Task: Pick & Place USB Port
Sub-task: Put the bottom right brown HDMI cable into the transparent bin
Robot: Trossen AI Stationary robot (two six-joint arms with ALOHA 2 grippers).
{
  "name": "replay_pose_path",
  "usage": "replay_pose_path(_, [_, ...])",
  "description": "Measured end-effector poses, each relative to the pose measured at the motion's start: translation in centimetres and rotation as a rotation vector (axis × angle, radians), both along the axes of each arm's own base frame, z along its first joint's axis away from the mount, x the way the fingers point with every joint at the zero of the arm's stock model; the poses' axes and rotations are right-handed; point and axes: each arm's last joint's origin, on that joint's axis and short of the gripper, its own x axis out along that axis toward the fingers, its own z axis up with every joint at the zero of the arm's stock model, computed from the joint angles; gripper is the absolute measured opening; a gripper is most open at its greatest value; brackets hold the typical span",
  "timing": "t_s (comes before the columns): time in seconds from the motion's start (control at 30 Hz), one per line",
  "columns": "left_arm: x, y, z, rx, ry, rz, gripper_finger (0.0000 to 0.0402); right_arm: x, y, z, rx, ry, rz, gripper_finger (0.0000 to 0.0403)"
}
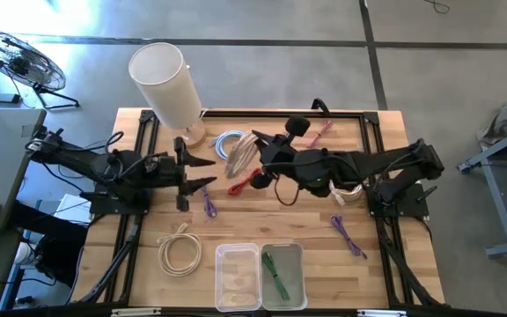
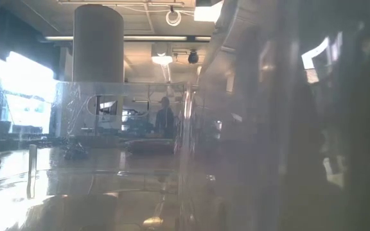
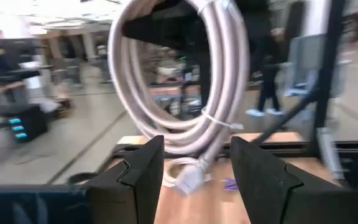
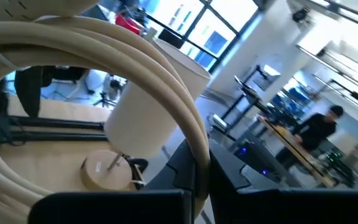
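My right gripper (image 1: 255,142) lifts a coiled pale beige cable (image 1: 238,157).
Fingers pinched shut on it above the wooden table (image 1: 368,255); my left gripper (image 1: 208,172) waits half-open.

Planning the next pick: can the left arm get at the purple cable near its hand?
Probably yes. The purple cable lies bare on the table beside the left hand, which is open and empty. The right hand holds its white coil farther off, not over the cable.
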Motion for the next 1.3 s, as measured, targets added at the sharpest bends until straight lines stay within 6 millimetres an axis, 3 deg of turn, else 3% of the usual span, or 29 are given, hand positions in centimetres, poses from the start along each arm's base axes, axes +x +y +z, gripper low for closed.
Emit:
replay_pose_path(0.53, [2.3,-0.6,-0.4,0.138,-0.015,0.093,0.018,0.8,-0.8,-0.6,-0.002,-0.016,-0.1,0.001])
replay_pose_path(0.83, [2.5,0.0,-0.1,0.104,-0.066,0.033,0.018,1.6,-0.9,-1.4,-0.01,0.008,-0.104,0.001])
replay_pose_path(1.13, [4.0,1.0,-0.8,0.039,-0.059,-0.043,0.0179,2.1,-0.9,-1.8,-0.008,0.014,-0.085,0.001])
replay_pose_path(1.3, [3.9,1.4,-0.7,0.079,-0.058,-0.028,0.0142,2.1,-0.9,-1.8,-0.01,0.017,-0.083,0.001])
